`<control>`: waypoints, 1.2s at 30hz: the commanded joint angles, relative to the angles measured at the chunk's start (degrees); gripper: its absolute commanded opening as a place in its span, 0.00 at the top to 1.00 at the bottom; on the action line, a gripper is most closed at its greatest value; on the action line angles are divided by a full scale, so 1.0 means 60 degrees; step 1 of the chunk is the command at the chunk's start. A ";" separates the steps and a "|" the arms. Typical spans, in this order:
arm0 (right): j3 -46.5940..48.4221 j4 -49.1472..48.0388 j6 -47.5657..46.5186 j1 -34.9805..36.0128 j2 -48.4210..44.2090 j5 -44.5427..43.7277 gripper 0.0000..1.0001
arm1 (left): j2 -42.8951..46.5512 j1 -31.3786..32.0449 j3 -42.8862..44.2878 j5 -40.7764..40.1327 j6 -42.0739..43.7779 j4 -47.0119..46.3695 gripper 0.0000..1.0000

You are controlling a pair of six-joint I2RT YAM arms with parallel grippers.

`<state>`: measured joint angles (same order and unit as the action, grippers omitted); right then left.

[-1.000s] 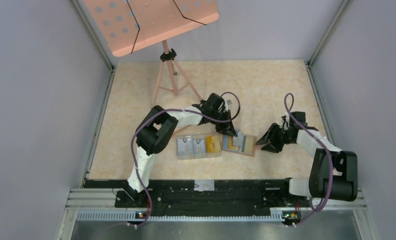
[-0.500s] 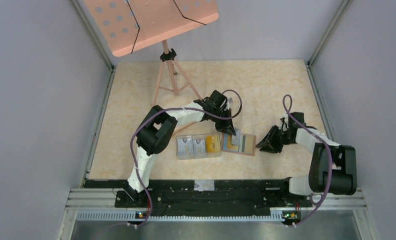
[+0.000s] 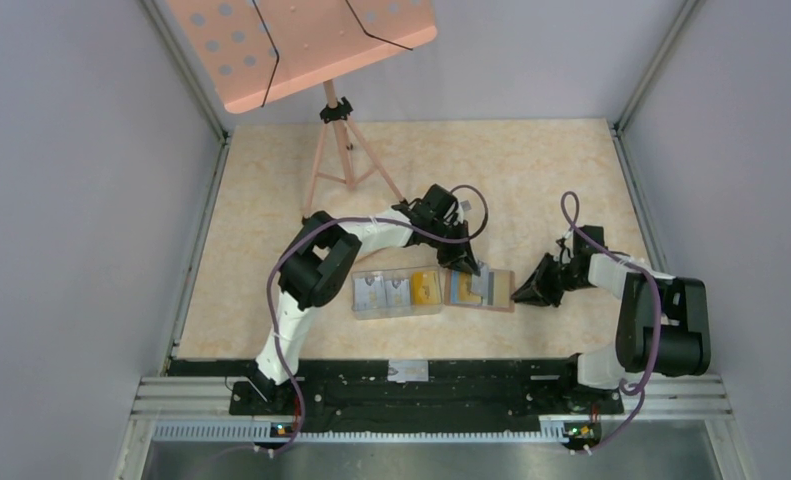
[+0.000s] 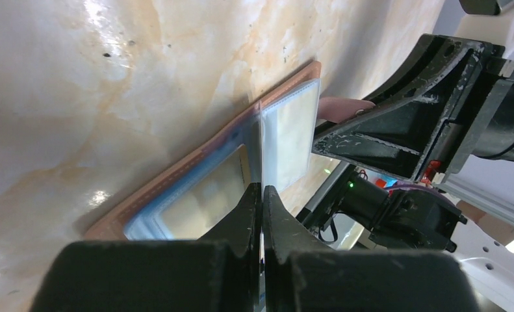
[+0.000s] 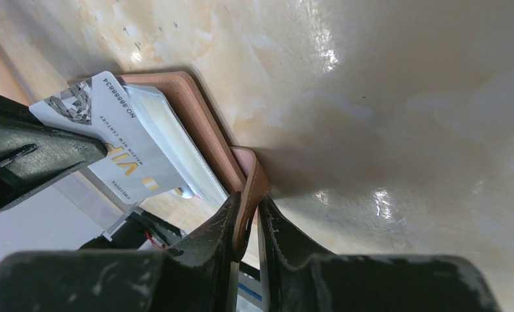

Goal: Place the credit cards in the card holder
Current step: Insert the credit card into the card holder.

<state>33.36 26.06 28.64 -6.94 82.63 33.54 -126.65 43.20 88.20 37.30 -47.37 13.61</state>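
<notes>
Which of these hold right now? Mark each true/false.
1. The right gripper is shut on the tab of the card holder. True.
2. The left gripper is open and holds nothing. False: it is shut on a pale VIP card.
3. The card holder lies open on the table. True.
4. The clear box holds no cards. False: pale cards and a yellow-orange card lie in it.
</notes>
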 commanded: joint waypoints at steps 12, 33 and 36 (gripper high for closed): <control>-0.0052 -0.0475 -0.0009 -0.0032 0.0231 0.0415 0.94 | 0.0543 0.0168 -0.0551 0.0179 -0.0562 -0.0436 1.00; -0.0141 -0.0607 -0.0014 -0.0029 0.0290 0.0555 0.97 | 0.0502 0.0419 -0.0296 0.0339 0.0104 0.0700 1.00; -0.0154 -0.0625 -0.0014 -0.0041 0.0297 0.0559 0.97 | 0.0577 0.0418 -0.0299 0.0316 0.0250 0.0908 1.00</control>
<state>32.97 24.93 28.60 -6.94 83.79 35.00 -126.30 44.03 86.26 38.04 -47.94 12.93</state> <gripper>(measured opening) 0.054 0.013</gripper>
